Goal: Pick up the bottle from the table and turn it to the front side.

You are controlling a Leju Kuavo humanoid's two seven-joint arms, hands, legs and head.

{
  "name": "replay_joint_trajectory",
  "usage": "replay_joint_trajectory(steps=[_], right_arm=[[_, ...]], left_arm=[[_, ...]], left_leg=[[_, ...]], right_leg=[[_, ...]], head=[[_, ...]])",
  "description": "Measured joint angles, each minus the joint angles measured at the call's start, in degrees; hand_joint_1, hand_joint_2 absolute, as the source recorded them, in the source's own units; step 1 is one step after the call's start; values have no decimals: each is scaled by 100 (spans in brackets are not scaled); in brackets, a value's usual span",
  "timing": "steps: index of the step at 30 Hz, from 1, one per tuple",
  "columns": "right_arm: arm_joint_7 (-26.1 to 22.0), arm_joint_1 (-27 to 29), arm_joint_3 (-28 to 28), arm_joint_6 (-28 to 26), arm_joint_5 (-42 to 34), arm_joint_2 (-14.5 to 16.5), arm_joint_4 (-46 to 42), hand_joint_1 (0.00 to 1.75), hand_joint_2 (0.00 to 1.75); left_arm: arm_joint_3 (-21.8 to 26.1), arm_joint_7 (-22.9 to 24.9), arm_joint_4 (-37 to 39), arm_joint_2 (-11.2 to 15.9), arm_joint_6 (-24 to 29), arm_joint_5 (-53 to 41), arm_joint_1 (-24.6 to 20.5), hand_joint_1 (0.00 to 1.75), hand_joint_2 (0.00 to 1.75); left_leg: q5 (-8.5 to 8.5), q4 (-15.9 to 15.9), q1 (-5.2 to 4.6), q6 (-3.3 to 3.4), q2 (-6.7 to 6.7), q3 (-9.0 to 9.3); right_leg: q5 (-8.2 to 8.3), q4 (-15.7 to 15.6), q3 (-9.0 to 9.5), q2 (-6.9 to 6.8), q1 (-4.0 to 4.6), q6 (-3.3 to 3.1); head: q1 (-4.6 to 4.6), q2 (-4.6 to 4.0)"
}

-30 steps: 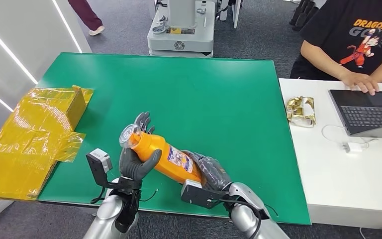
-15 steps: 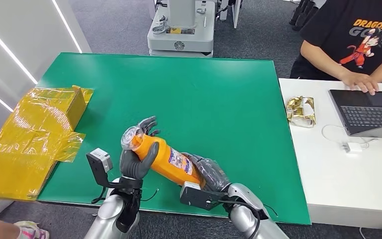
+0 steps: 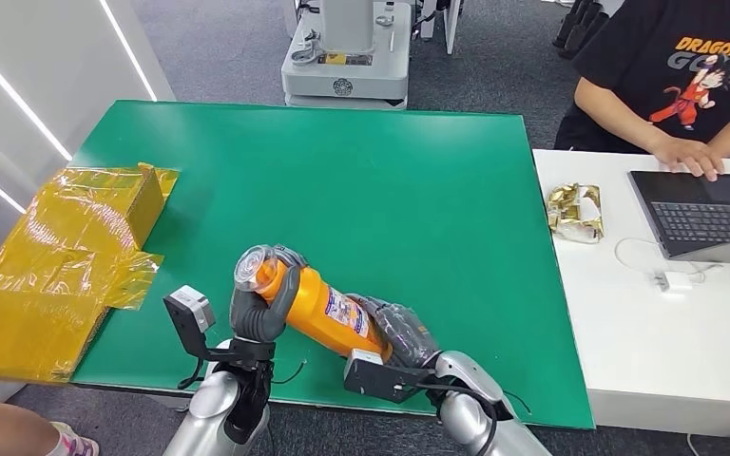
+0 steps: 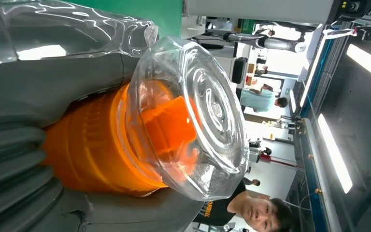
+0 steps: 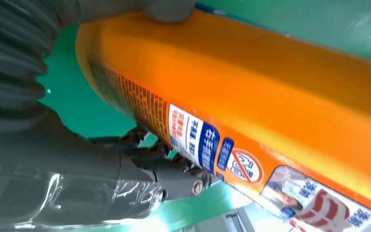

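Orange plastic catches the eye at the near edge of the green tabletop [image 3: 390, 171]: the bottle [image 3: 318, 309] lies tilted across both robot hands, its clear cap [image 3: 250, 264] pointing toward ten o'clock and its base toward four o'clock. The left robot hand [image 3: 259, 309] wraps the neck just below the cap, fingers curled over it. The right robot hand [image 3: 401, 332] grips the base end, thumb on top, with the printed label [image 3: 344, 309] between the two grips. At nine o'clock, yellow taped cardboard [image 3: 67, 256] overhangs the tabletop's left edge. At two o'clock stands a white desk [image 3: 627, 332] with crumpled gold foil [image 3: 575, 211] and a laptop [image 3: 708, 226], where a person [image 3: 675, 85] in a black shirt sits.
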Motion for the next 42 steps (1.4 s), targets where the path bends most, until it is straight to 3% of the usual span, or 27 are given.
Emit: replay_joint_trajectory(steps=[1, 2, 16, 23, 30, 35, 42], right_arm=[[-12, 0, -1, -15, -9, 0, 0, 3, 175], [-33, 1, -1, -39, -26, 1, -2, 0, 175], [-145, 36, -131, -412, -278, 112, -242, 0, 175], [-368, 263, -219, -718, -575, 125, -662, 0, 175], [-608, 537, -243, -932, -904, 136, -1130, 0, 175], [-856, 811, -243, -1149, -1258, 144, -1472, 0, 175], [-873, 1105, -236, -1327, -1542, 144, -1932, 0, 175]], left_arm=[[0, -4, 0, 0, -1, -2, 0, 175, 175], [0, -9, 0, 0, 3, -9, 0, 175, 175], [111, -46, -1, 9, 182, -63, 26, 175, 175], [269, -201, -131, 43, 520, -317, 15, 175, 175], [448, -416, -338, 241, 1251, -787, -243, 175, 175], [529, -527, -429, 602, 1612, -1363, -544, 175, 175], [562, -621, -330, 1416, 2616, -2887, -1271, 175, 175]], left_leg=[[0, 0, 0, 0, 0, 0], [0, 0, 0, 0, 0, 0], [0, 0, 0, 0, 0, 0], [0, 0, 1, 0, 0, 1], [1, -1, 2, 0, 1, 2], [1, -1, 2, -1, 0, 2], [4, -2, 3, -6, 9, 4]], right_leg=[[0, 0, 0, 0, 0, 0], [0, 0, 0, 0, 0, 0], [0, 0, 0, 0, 0, 0], [0, 0, -1, 1, 0, 0], [-1, 2, 0, 0, 1, -1], [0, 3, -1, 0, 1, -1], [3, 5, -4, 10, 2, -6]], head=[[0, 0], [0, 0], [-1, 0], [-1, 0], [0, 0], [-1, 0], [-1, 0]])
